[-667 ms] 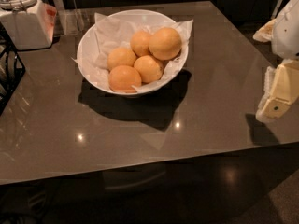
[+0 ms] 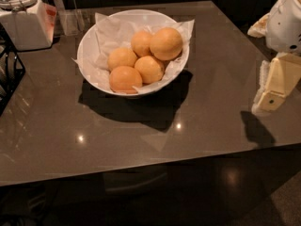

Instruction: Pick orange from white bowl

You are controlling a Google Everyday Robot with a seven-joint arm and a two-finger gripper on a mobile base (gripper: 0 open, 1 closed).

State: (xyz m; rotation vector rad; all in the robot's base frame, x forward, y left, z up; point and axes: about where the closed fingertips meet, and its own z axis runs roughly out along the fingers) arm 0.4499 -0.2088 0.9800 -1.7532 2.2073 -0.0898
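Observation:
The white bowl [image 2: 89, 41], lined with crinkled white paper, stands on the dark table at the back centre. It holds five pale-orange fruits. The orange [image 2: 166, 43], the largest, lies at the bowl's right side, on top of the others. Several smaller oranges [image 2: 123, 78] lie to its left and in front of it. My gripper [image 2: 272, 84], cream-coloured under a white arm, hangs over the table's right edge. It is well to the right of the bowl, apart from it, and holds nothing.
A white lidded canister [image 2: 23, 22] stands at the back left corner, with a clear glass [image 2: 70, 20] beside it. A black wire rack [image 2: 9, 74] is at the left edge. The dark table [image 2: 141, 140] reaches toward the front.
My gripper has shifted slightly left at the table's right edge. The bowl and the oranges have not moved.

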